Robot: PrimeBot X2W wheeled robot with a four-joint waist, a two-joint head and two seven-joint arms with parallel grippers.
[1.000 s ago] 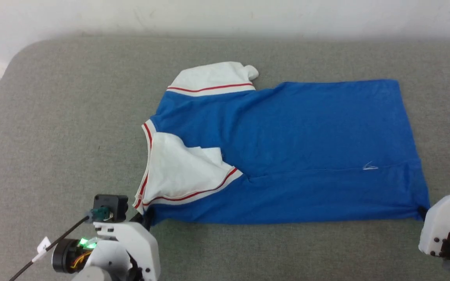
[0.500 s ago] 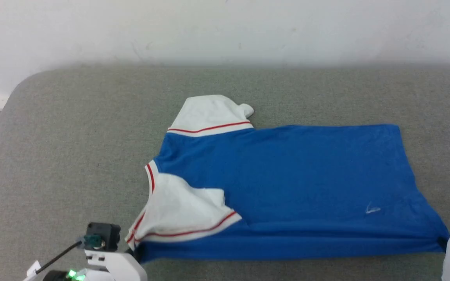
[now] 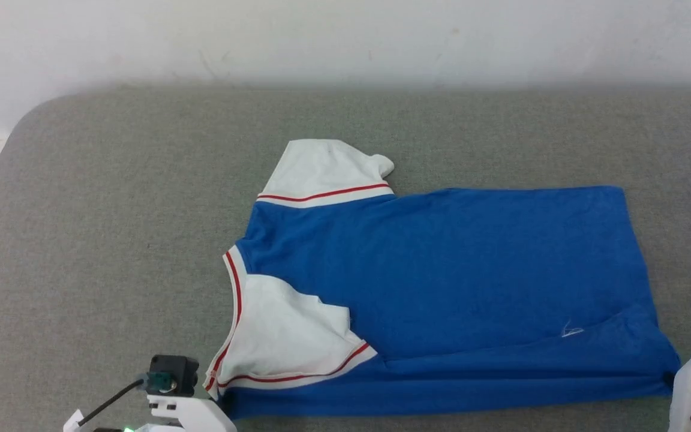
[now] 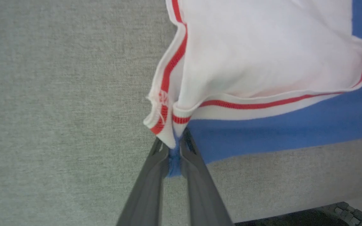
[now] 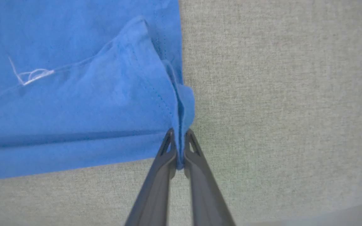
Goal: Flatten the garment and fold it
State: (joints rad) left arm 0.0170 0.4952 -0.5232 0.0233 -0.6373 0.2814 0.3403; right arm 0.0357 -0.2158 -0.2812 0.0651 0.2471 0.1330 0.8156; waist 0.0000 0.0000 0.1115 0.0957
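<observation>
**Item 1.** L gripper (image 4: 174,147): jaws pinched tight on the corner of the garment (image 3: 441,270) at the sleeve trim, 7 o'clock in head view.

**Item 2.** R gripper (image 5: 178,147): clamped on the blue hem corner, 4 o'clock.

**Purpose (est.):** both near corners gripped to tension that edge for the fold-over.

**Item 3.** Garment: centre of grey pad (image 3: 111,210), plain blue side up. Near sleeve (image 3: 285,336) is laid inward; far sleeve (image 3: 327,168) sticks out at 12 o'clock.

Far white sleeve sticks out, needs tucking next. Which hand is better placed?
Left, probably: the left hand grips the royal-blue jersey T-shirt at its collar end, the sleeve's side; the right hand pinches the hem corner.
</observation>
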